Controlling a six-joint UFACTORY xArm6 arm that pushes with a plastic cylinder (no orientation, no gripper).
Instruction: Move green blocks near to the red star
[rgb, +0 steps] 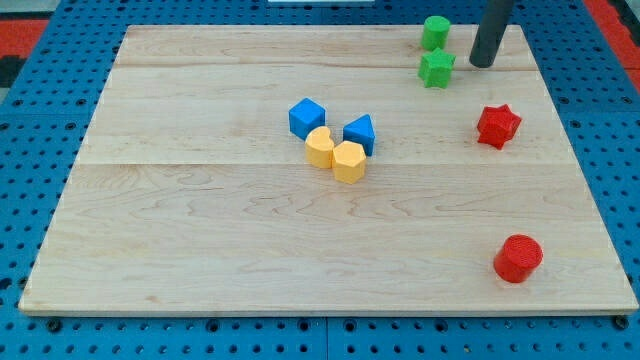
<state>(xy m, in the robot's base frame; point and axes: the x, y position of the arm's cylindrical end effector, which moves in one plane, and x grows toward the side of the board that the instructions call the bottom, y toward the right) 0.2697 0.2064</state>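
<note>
Two green blocks: a cylinder (435, 32) and a star (436, 69) sat near the table's (200, 220) top right corner.
Red star (498, 126): lay near the right edge, apart from both.
My tip (482, 64): rested just right of the green star, touching and holding nothing.
</note>
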